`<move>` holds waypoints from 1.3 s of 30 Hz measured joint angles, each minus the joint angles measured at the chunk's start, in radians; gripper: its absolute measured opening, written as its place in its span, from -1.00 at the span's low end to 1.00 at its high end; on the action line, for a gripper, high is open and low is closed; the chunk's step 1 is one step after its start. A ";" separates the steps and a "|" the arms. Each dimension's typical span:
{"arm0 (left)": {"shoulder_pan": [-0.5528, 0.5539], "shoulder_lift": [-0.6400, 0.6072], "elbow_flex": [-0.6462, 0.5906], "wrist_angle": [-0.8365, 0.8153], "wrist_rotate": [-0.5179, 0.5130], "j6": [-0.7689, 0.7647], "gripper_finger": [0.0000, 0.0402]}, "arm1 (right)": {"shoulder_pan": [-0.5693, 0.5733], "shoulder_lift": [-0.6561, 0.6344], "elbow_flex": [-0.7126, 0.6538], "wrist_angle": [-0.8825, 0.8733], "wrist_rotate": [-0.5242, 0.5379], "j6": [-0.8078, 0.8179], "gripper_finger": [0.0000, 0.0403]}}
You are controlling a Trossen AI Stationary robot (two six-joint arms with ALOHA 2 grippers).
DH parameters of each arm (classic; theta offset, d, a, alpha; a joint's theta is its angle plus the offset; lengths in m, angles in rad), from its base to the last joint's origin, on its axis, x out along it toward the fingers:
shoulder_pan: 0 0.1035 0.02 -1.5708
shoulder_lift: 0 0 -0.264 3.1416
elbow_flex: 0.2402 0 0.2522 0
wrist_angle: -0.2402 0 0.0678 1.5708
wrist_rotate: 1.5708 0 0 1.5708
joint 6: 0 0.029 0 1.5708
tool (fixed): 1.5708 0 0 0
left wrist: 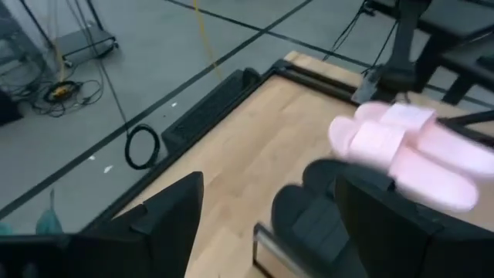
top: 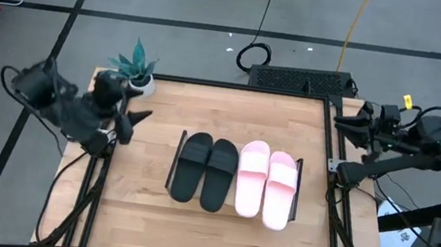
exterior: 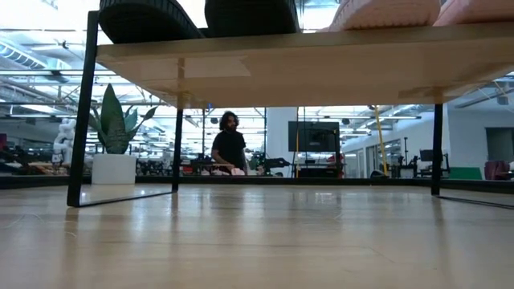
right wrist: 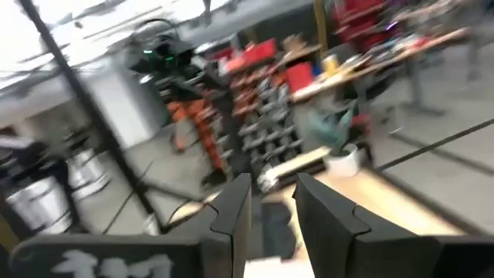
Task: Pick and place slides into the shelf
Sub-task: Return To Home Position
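Note:
Two black slides point(top: 204, 170) and two pale pink slides point(top: 266, 184) lie side by side, soles down, on the shelf's board top; its black frame point(top: 176, 158) stands mid-table. The low view shows the board point(exterior: 305, 68) from below, with the slides' edges above it. My left gripper point(top: 132, 121) is open and empty above the table's left part, left of the shelf. Its wrist view shows the pink slides point(left wrist: 409, 150) and the black slides point(left wrist: 309, 216) past its fingers point(left wrist: 174, 208). My right gripper point(top: 340, 124) hangs at the table's right edge, empty, with a narrow gap between its fingers point(right wrist: 272, 189).
A potted plant point(top: 136, 67) stands at the table's far left corner, close behind my left gripper. A black device point(top: 302, 80) lies beyond the far edge. Bare tabletop point(top: 214, 241) lies in front of the shelf. A person point(exterior: 230, 144) stands in the room beyond.

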 joint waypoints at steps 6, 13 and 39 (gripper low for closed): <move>-0.144 -0.161 -0.416 0.003 -0.116 -0.373 0.45 | 0.000 -0.066 -0.062 -0.023 -0.128 -0.002 -0.54; -0.283 -0.252 -0.767 0.194 -0.191 -0.564 0.45 | 0.000 -0.110 -0.307 0.157 -0.130 -0.031 -0.54; -0.527 -0.489 -1.321 0.418 -0.375 -0.853 0.45 | 0.000 -0.409 -0.684 0.359 -0.284 -0.030 -0.54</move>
